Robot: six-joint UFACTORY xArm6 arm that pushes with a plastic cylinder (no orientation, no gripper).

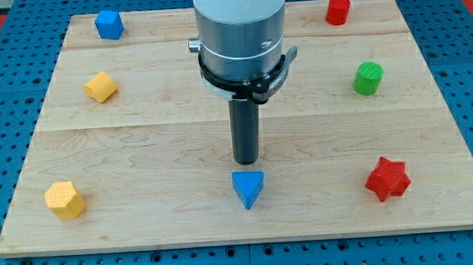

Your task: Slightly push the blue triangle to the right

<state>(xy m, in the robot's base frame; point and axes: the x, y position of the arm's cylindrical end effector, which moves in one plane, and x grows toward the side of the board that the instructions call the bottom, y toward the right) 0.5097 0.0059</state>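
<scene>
My tip (246,161) is hovering just above the blue triangle (249,188) near the desk's (139,147) bottom middle, with no claw showing to judge, and the red star (387,179) is lying well to its right.

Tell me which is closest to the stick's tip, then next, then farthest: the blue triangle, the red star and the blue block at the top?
From my tip:
1. Blue triangle, just below it.
2. Red star, toward the view's bottom right.
3. Blue block, up at the view's top left corner.
</scene>
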